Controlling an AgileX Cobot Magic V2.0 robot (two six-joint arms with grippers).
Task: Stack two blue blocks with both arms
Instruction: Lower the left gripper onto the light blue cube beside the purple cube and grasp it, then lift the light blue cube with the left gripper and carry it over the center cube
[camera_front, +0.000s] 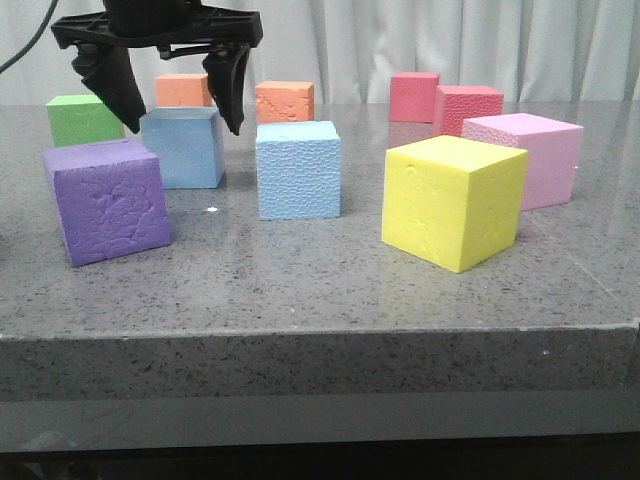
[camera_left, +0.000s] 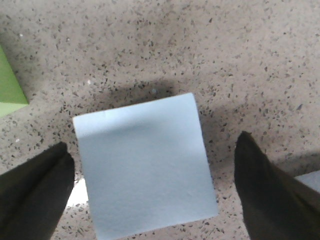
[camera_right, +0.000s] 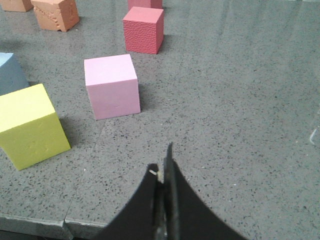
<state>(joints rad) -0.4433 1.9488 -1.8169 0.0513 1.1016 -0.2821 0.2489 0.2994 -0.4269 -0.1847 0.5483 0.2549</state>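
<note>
Blue block (camera_front: 182, 147) btwn open L jaws.

The left claw (camera_front: 178, 118) hung above the counter (camera_front: 300, 280) at the back left, pointing down, its two dark fingers (camera_left: 35, 192) spread wide apart. The right claw (camera_right: 163, 172) hovered low, its fingers pressed together, holding nothing.

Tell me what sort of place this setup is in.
Probably a lab or test bench for robot manipulation: a speckled grey stone tabletop holds only coloured foam cubes such as the yellow cube and purple cube, with a plain pale curtain behind.
</note>
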